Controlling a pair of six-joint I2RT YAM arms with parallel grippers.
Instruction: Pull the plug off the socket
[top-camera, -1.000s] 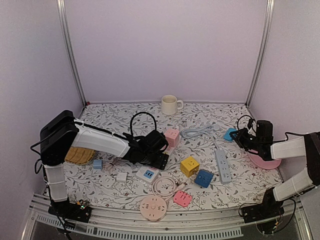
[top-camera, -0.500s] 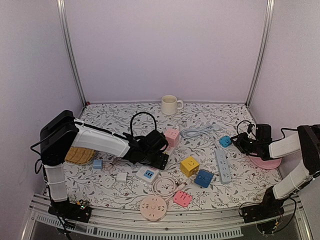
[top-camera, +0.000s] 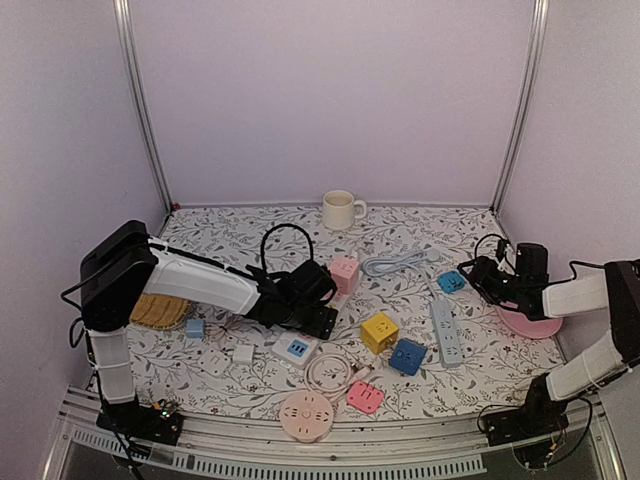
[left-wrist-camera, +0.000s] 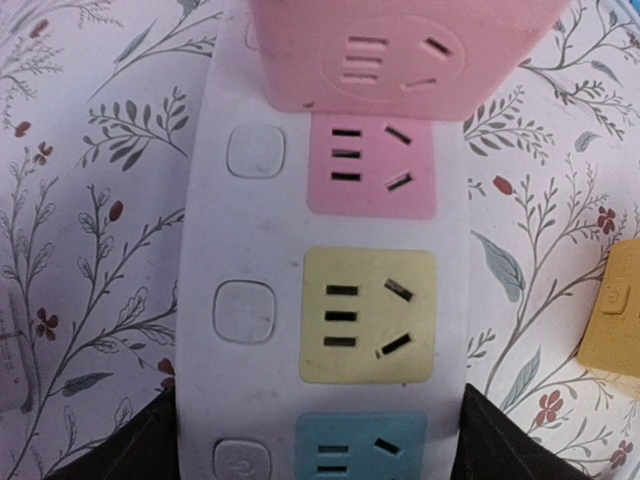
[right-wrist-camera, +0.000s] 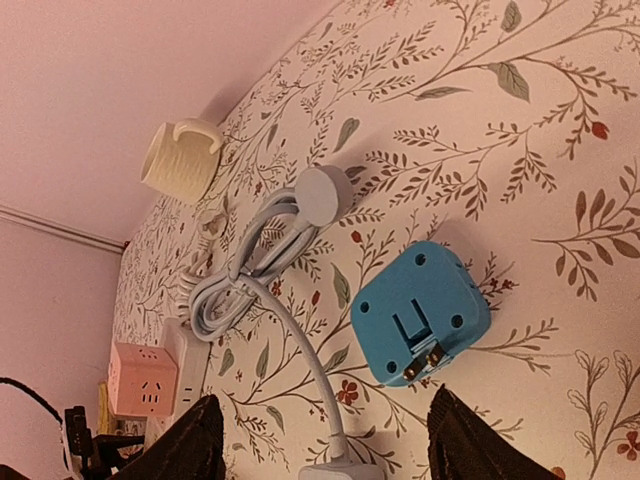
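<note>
Left fingers (left-wrist-camera: 125, 452): pinching the strip (left-wrist-camera: 245, 300) by its sides, to steady it.
Right fingers (right-wrist-camera: 192, 448): spread, holding nothing.
Plug (right-wrist-camera: 420, 312): blue, unplugged, prongs-up on the counter (right-wrist-camera: 470, 130), ahead of my right fingers.

- Top view: soft, even overhead light with a lilac cast; only faint shadows on the floral desk (top-camera: 250, 225).
- Left wrist view: bright and sharp on the white power strip (left-wrist-camera: 195, 230); dark fingers (left-wrist-camera: 110, 455) of the left tool (left-wrist-camera: 320, 440) blurred.
- Right wrist view: warm pink tint; blue plug (right-wrist-camera: 420, 310) casts a soft shadow; right tool (right-wrist-camera: 325, 440) fingers out of focus.
</note>
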